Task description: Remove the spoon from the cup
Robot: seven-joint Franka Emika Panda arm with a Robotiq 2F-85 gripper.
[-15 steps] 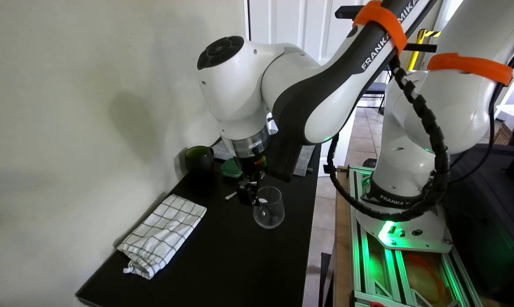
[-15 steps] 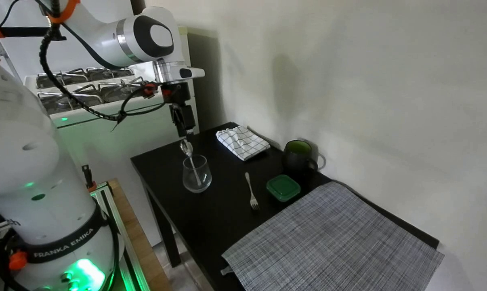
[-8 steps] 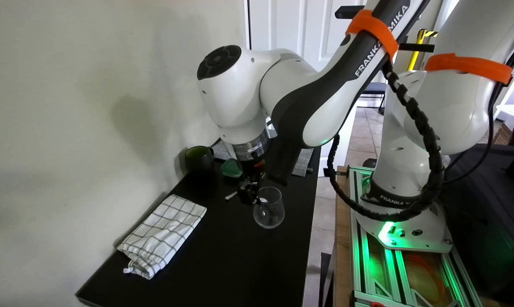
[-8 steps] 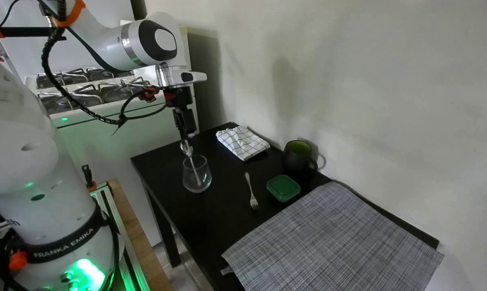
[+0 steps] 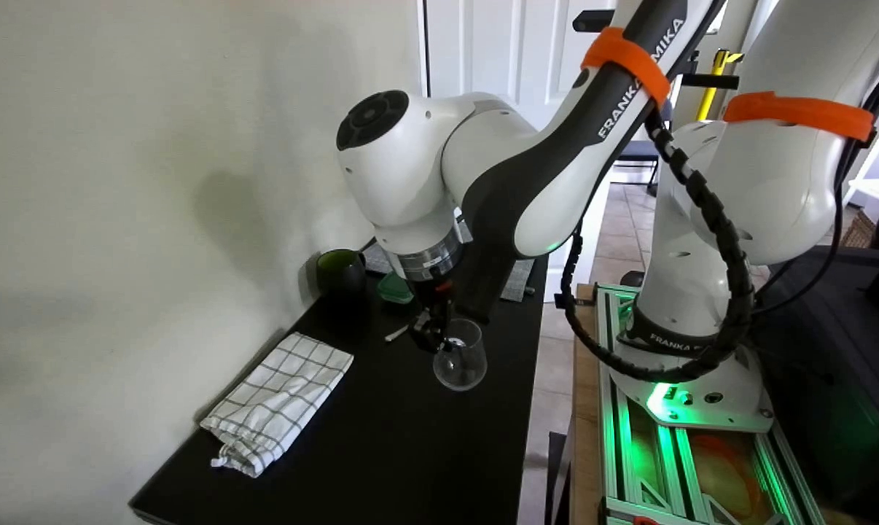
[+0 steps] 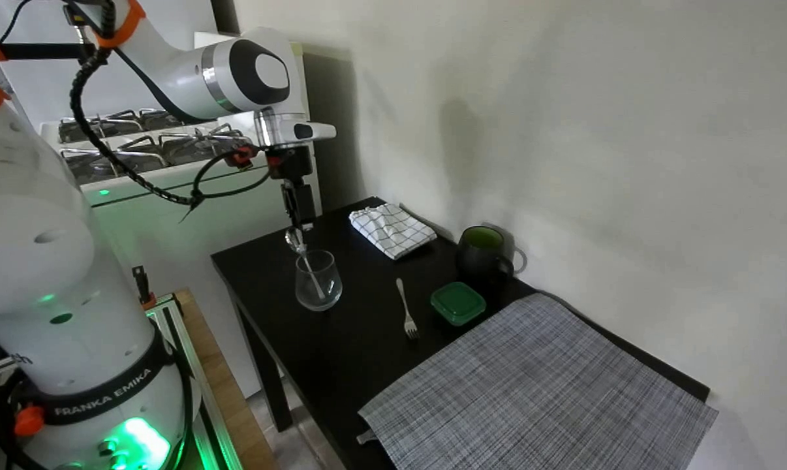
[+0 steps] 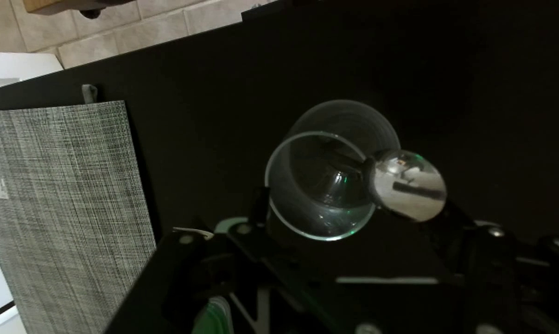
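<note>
Wrist view, spoon [image 7: 407,188]: its bowl is up past the rim and its handle slants down inside the glass [image 7: 314,221], dim against the dark bench [image 7: 205,120].
Wrist view, jaws: spread, with nothing pinched; the bowl sits in the space between them, nearer one, and whether it touches that one cannot be told.
Corner by the stove [image 6: 185,228], in an exterior view: the glass stands upright toward this corner, nearer the long edge beside the robot base [image 6: 96,339]; the spoon leans to that end, its bowl just under the jaws.
Fork [image 6: 407,312], same view: farther in from that edge, well apart from the spoon.
Cloth [image 5: 279,401], in an exterior view: along the bench edge by the wall [image 5: 119,240]; the jaws overlap the glass rim and hide most of the spoon.
Step in hand: lining up the grasp, by my reading; the spoon is not yet held or out.
Next move: probably a small shift to centre the bowl between the jaws, a gentle pinch, then a lift along the handle's slant.
</note>
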